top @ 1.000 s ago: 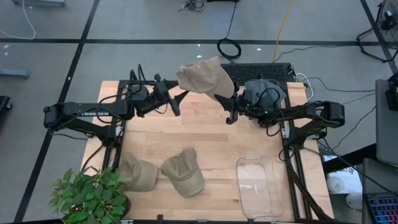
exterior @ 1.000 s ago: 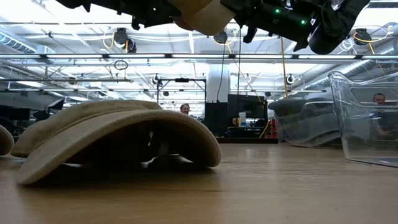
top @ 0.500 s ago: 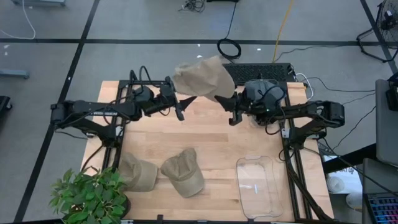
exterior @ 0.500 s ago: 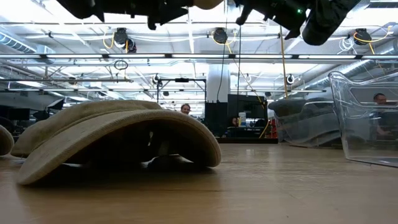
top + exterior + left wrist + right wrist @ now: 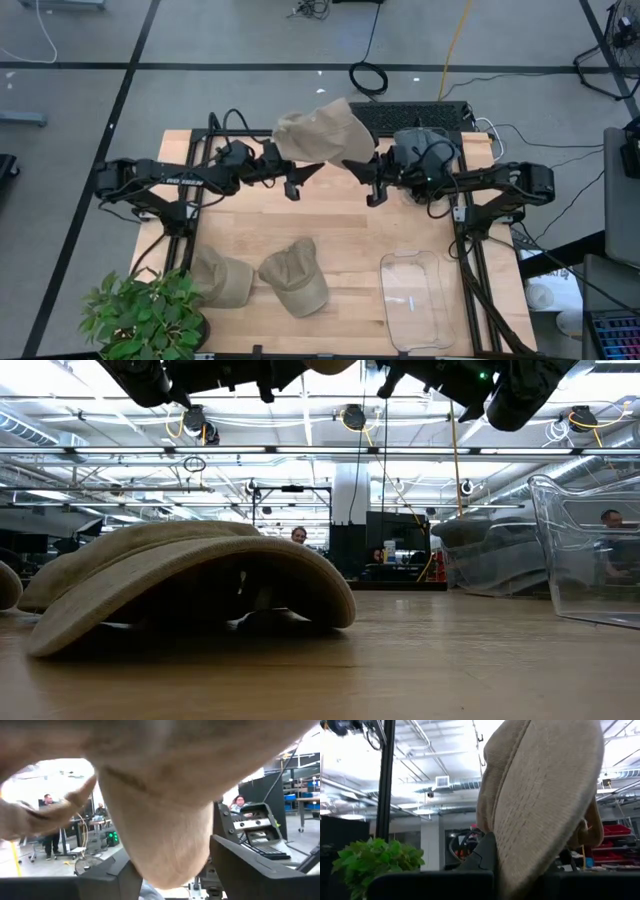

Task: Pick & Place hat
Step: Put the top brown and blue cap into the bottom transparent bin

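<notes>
A potted plant (image 5: 145, 315) was recorded at the near left corner of the wooden tabletop (image 5: 350, 220). Just beside it, two tan caps were found lying on the tabletop: one cap (image 5: 222, 277) next to the plant, and a second cap (image 5: 296, 276) touching it on the right; the second cap filled the foreground of the low view (image 5: 185, 585).

The left end effector (image 5: 300, 178) was held above the far middle of the tabletop, its fingers (image 5: 235, 865) spread and set on either side of the raised hat (image 5: 318, 132), whose fabric hung between them (image 5: 165, 820). Whether they pressed on the fabric could not be told.

The raised hat was carried in the air above the far edge of the tabletop, between the two arms.

The right end effector (image 5: 362, 168) was recorded just right of the hat, its fingers pressed together on the hat's edge, the fabric rising from between them (image 5: 540, 805).

A clear plastic bin (image 5: 415, 300) was noted on the near right part of the tabletop, well apart from the caps. A black mesh-topped box lay at the far edge.
</notes>
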